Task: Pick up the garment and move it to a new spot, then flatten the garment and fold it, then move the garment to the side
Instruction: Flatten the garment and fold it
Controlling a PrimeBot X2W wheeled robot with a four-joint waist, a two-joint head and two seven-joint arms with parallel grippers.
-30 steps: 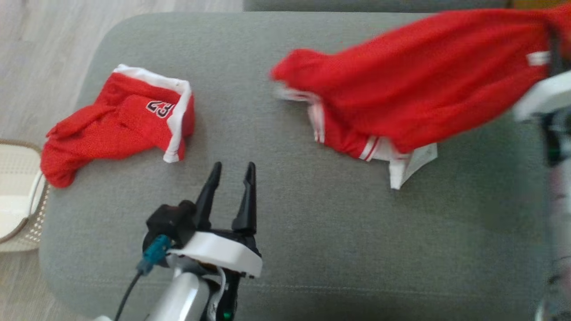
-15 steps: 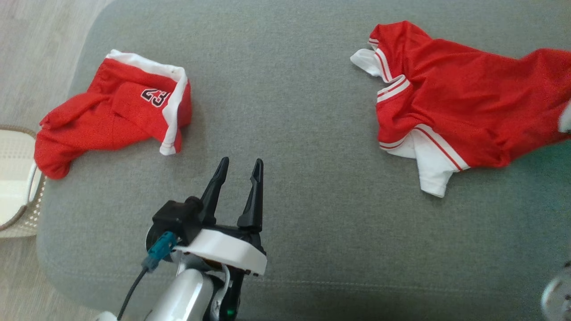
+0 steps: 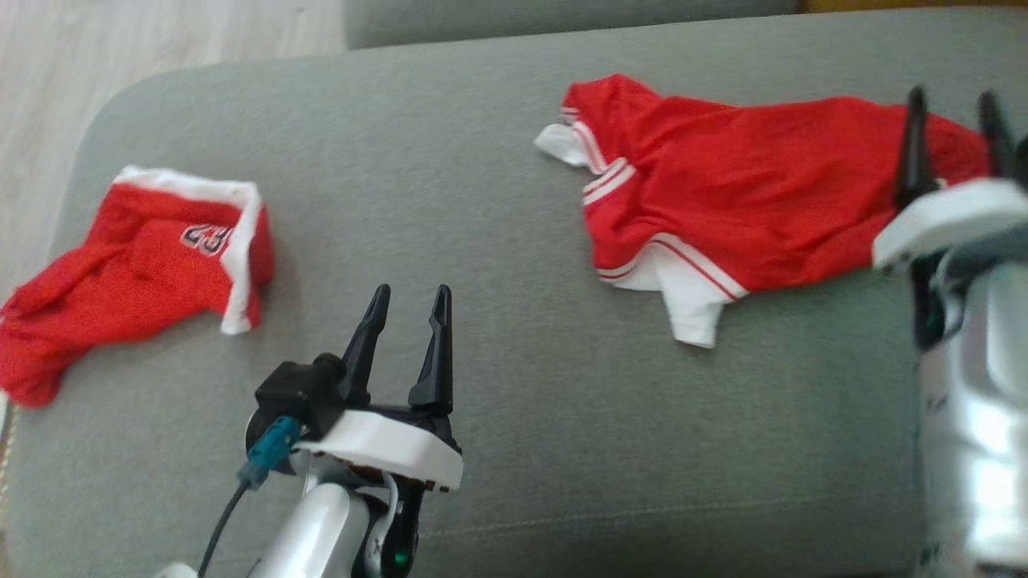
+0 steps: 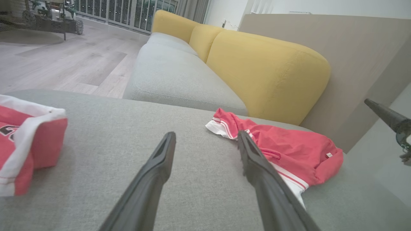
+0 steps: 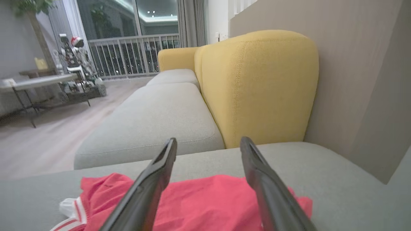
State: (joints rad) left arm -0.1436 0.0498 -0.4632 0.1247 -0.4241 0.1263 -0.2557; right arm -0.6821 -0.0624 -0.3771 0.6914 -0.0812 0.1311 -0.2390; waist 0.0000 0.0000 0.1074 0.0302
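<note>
Loosely crumpled red garment (image 3: 723,201) on the grey cushion (image 3: 514,361), left gripper (image 3: 411,291) and right gripper (image 3: 951,96) both wide, empty.

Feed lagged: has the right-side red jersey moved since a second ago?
Yes: the red jersey came down onto the cushion, rightward from the numbered garment.

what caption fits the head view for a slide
Left gripper and right gripper open over a grey cushion; red garment lies unfolded by the right, numbered jersey far left

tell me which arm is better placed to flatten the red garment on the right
Right. The right gripper, fingers open, hovers over one end of the red garment; the left gripper sits apart over the cushion.
</note>
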